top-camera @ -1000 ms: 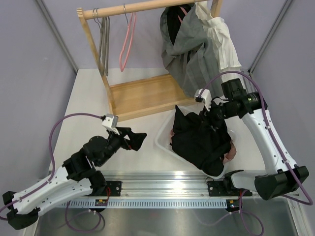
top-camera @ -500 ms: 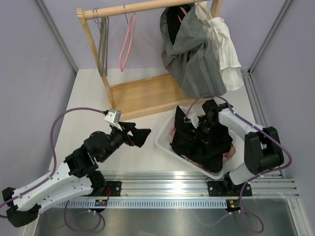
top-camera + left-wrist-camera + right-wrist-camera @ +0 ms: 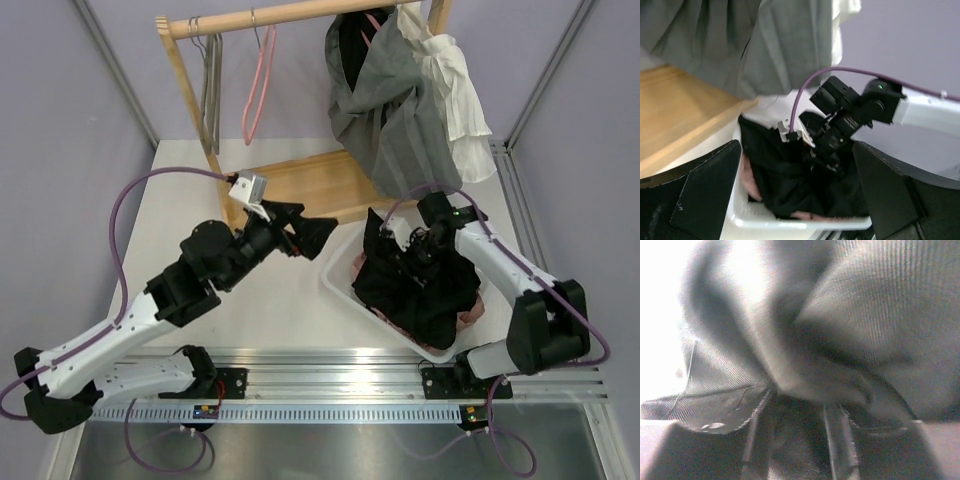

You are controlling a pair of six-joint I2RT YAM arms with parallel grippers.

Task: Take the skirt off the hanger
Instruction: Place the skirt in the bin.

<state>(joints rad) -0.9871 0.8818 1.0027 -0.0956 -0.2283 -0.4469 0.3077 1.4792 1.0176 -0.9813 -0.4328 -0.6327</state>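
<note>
Right now the left gripper [image 3: 312, 232] stands with its fingers spread wide and nothing between them. It hangs above the table [image 3: 270, 300] just off the nine-o'clock rim of the white bin [image 3: 335, 290] and points at it, which I take as readiness to help with whatever comes up. Across from it, the right gripper [image 3: 415, 258] is sunk nose-down into the black cloth [image 3: 430, 295] heaped in that bin, at about four o'clock on the table. The cloth lies right against its camera, so I cannot tell whether the fingers have pinched a fold or stand apart; my guess is that it is feeling for a grip. Whether that black heap is a skirt, or hides a hanger, I can't make out. The one skirt I recognise, the grey skirt [image 3: 395, 120], hangs pleated from the wooden rail [image 3: 290, 14] at one o'clock, bunched beside a white garment [image 3: 452, 85], with a bare pink hanger [image 3: 258, 90] at eleven. No label, brand or lettering is readable anywhere.
</note>
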